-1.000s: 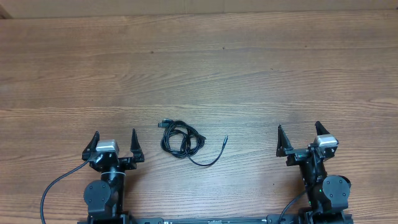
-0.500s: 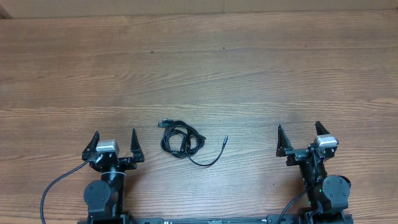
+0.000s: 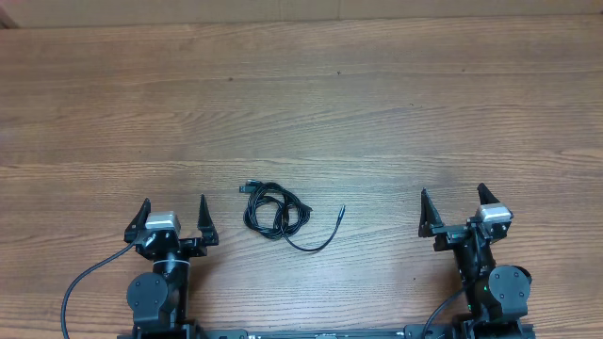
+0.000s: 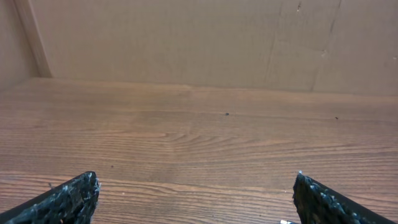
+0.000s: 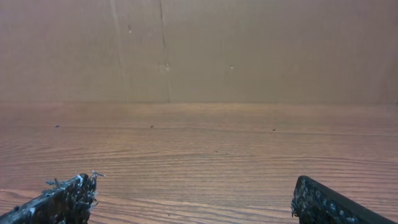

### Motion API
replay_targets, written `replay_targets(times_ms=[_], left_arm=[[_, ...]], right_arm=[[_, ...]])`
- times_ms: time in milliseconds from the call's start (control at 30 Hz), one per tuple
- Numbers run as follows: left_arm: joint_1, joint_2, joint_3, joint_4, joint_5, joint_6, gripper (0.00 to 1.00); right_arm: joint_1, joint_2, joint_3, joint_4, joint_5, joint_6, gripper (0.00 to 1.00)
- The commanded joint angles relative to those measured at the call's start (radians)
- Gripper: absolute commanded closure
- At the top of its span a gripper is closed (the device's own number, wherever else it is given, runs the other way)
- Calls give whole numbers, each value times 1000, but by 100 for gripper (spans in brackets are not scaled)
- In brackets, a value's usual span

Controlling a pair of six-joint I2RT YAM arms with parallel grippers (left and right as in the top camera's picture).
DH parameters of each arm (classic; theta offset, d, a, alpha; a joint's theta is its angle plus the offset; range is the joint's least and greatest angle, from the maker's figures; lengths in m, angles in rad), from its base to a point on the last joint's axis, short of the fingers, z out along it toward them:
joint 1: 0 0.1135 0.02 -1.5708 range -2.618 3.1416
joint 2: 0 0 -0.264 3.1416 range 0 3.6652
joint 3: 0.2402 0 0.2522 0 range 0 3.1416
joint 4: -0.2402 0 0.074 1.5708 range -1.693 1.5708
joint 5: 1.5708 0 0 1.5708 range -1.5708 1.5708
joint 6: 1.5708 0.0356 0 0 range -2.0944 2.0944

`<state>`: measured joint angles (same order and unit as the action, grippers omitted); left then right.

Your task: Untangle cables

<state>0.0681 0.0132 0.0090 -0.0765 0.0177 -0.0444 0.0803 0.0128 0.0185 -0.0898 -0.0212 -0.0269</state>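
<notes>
A small coiled bundle of thin black cables (image 3: 275, 211) lies on the wooden table, slightly left of centre near the front. One plug end (image 3: 246, 188) pokes out at its upper left, and a loose tail curves right to a tip (image 3: 342, 211). My left gripper (image 3: 173, 208) sits open just left of the bundle, with nothing between its fingers. Far to the right my right gripper (image 3: 451, 198) is open and empty too. Both wrist views show only bare wood between the fingertips (image 4: 74, 193) (image 5: 68, 196); the cables are out of those views.
The wooden table (image 3: 301, 104) stretches back to a brown cardboard wall (image 4: 186, 37). A thick black cord (image 3: 80, 282) loops from the left arm's base at the front edge.
</notes>
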Motion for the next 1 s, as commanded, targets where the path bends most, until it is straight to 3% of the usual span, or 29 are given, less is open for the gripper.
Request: replay_targets(times_ms=[0,900,967], left_arm=[[8,-9,-4,-2,-6,23,0],[8,-9,-4,-2,-6,22,0],[8,-9,-4,-2,18,-26,1]], right_arm=[[5,-10,-10,5,9,-5,0],[5,-10,-10,5,9,-4,0],[5,-10,-10,5,9,-5,0]])
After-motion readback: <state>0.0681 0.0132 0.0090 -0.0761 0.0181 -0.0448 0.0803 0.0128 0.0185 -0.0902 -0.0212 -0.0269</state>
